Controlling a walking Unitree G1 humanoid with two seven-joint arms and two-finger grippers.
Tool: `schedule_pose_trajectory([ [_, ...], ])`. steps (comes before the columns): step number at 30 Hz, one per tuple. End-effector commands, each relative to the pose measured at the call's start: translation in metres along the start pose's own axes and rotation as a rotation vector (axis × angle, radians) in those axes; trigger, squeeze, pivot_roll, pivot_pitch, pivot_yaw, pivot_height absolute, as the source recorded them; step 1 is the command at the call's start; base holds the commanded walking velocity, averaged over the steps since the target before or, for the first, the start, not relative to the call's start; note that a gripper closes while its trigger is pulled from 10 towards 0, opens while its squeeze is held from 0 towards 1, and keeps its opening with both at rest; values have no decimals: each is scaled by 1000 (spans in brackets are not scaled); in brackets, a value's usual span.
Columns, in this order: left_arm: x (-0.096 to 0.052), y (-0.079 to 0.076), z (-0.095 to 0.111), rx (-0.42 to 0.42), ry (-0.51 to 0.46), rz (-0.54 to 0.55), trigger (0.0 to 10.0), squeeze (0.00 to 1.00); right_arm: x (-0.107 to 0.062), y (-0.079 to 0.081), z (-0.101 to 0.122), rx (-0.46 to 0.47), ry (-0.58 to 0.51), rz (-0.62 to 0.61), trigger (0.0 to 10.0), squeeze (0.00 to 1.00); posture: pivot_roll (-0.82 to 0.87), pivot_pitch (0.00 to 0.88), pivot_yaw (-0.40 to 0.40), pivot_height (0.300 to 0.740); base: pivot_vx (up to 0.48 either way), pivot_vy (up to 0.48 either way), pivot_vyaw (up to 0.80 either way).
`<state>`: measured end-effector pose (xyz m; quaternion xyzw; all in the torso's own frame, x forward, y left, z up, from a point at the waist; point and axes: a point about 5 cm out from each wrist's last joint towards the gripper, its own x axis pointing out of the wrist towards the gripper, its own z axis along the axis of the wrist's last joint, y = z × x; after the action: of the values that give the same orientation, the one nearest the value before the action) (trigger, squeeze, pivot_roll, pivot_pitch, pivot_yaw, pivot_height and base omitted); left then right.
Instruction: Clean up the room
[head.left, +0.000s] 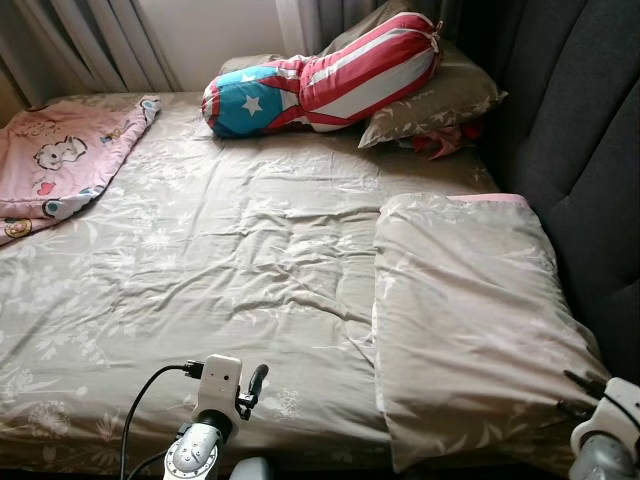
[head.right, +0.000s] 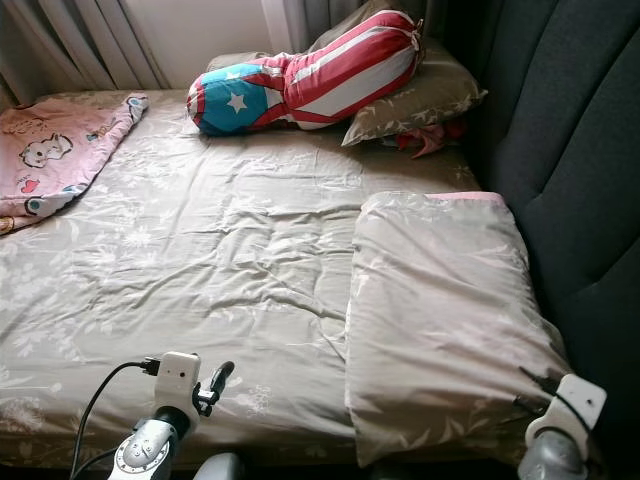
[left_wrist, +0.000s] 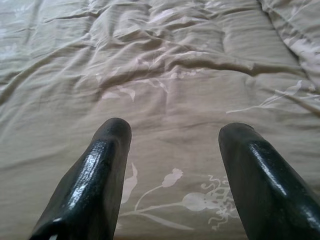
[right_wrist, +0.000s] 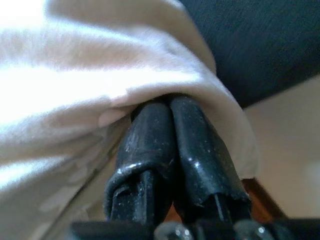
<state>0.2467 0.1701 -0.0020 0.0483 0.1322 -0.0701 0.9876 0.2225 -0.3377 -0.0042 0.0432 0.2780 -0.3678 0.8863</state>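
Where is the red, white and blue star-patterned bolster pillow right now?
The red, white and blue star-patterned bolster pillow lies at the far end of the bed in the head views, leaning on a floral taupe pillow near the dark padded headboard.

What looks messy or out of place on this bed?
The pink blanket lies bunched at the far left corner. The striped bolster sits slanted across a pillow, with something red poking out beneath. The sheet is wrinkled.

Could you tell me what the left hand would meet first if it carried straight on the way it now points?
Most likely the wrinkled bedsheet: the open left hand points low across it, with nothing between.
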Motion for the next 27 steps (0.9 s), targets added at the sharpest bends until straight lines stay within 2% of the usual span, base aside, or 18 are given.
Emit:
schedule_pose_trajectory([
  [1, -3, 3, -8, 1, 43, 11, 10000, 0, 5, -8, 27, 27, -95, -39, 10000, 0, 0, 66, 23, 651, 0, 0, 0],
  [6, -3, 2, -9, 1, 47, 10, 10000, 0, 6, -8, 35, 3, -123, -31, 10000, 0, 2, 66, 23, 651, 0, 0, 0],
  [12, -4, 3, -12, 3, 59, 14, 10000, 0, 8, -12, 58, 36, -201, -49, 10000, 0, -5, 69, 25, 651, 0, 0, 0],
  [17, -4, 2, -14, 2, 67, 12, 10000, 0, 7, -2, 61, 42, -229, 13, 10000, 0, -13, 65, 19, 651, 0, 0, 0],
  [18, -4, 0, -14, -1, 69, 9, 10000, 0, 3, 11, 55, 60, -248, 94, 10000, 0, -13, 63, 18, 651, 0, 0, 0],
  [22, -3, -4, -16, -7, 75, 6, 10000, 0, -5, 31, 38, 70, -270, 215, 10000, 0, -20, 59, 14, 651, 0, 0, 0],
  [24, -3, -7, -19, -12, 87, 3, 10000, 0, -16, 47, 13, 90, -252, 299, 10000, 0, -38, 50, 14, 651, 0, 0, 0],
  [26, -3, -8, -22, -13, 102, 0, 10000, 0, -24, 57, -1, 104, -248, 357, 10000, 0, -50, 39, 11, 651, 0, 0, 0],
  [27, -3, -8, -22, -13, 102, 0, 10000, 0, -24, 57, -1, 104, -248, 357, 10000, 0, -50, 39, 11, 651, 0, 0, 0],
])
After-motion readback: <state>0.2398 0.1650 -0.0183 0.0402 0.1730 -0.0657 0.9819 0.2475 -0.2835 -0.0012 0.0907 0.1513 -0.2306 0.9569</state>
